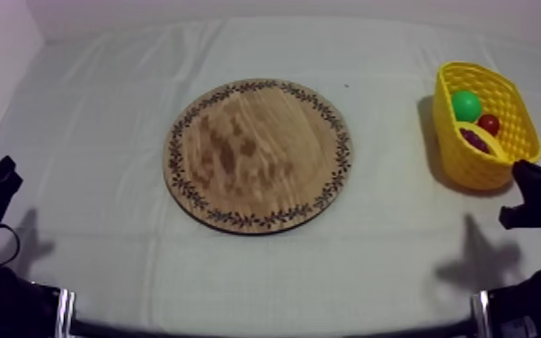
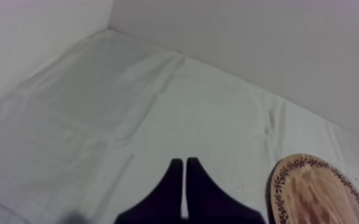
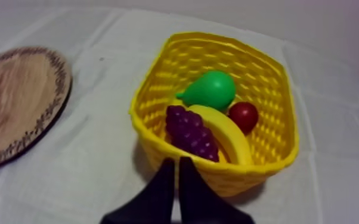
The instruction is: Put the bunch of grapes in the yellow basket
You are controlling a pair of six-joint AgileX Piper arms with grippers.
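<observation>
Bearing wooden board [image 1: 258, 155], creased cloth [image 1: 85, 135] meets wall [image 2: 247, 47]

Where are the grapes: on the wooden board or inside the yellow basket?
Inside. The grapes lie in the yellow basket against the banana; the wooden board has nothing on it.

The bunch of grapes [image 3: 191, 132] is in the yellow basket [image 3: 259, 65], dark purple, lying on its side low against the woven wall. The basket stands upright at the right side of the desk [image 1: 103, 234], well apart from the wooden board [image 1: 258, 155]. That board, round with a patterned rim, lies flat mid-desk, its grain showing right across.
</observation>
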